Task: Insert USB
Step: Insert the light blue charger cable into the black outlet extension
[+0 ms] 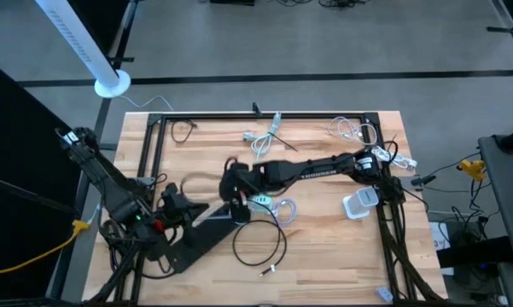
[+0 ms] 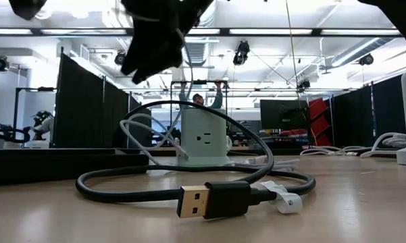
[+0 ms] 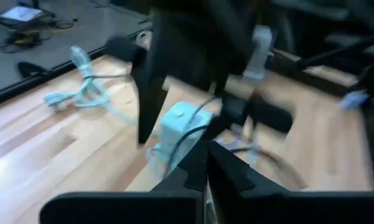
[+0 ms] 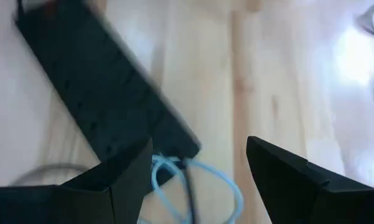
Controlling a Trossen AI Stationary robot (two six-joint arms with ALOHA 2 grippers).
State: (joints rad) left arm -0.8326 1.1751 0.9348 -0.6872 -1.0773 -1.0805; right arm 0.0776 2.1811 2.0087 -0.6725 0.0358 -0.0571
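High view: the right arm is being stretched leftward across the middle of the table [image 1: 324, 256], its right gripper [image 1: 236, 207] hanging over the centre beside a pale power cube [image 1: 259, 203]. The left arm is being kept folded at the near left corner, its left gripper [image 1: 172, 205] pointed toward the centre, jaws pressed shut. A black USB cable [image 1: 258, 243] is lying in a loop just near of the right gripper, its plug end [image 1: 267, 270] resting on the wood nearer the front edge, well apart from both grippers. A second white charger [image 1: 359, 203] is sitting to the right.

Low view: the gold-tipped USB plug [image 2: 194, 201] is being seen up close, lying flat on the table, with the power cube [image 2: 204, 138] standing behind it and the right gripper [image 2: 155, 44] hanging above, not touching either.

Right wrist view: the right gripper's jaws are being held wide, with nothing between them; a black strip [image 4: 99, 81] and light blue cable [image 4: 199, 180] are lying below on the wood.

Left wrist view: the closed fingertips [image 3: 206, 168] are being aimed at the power cube [image 3: 177, 124], the other arm blurred over it.
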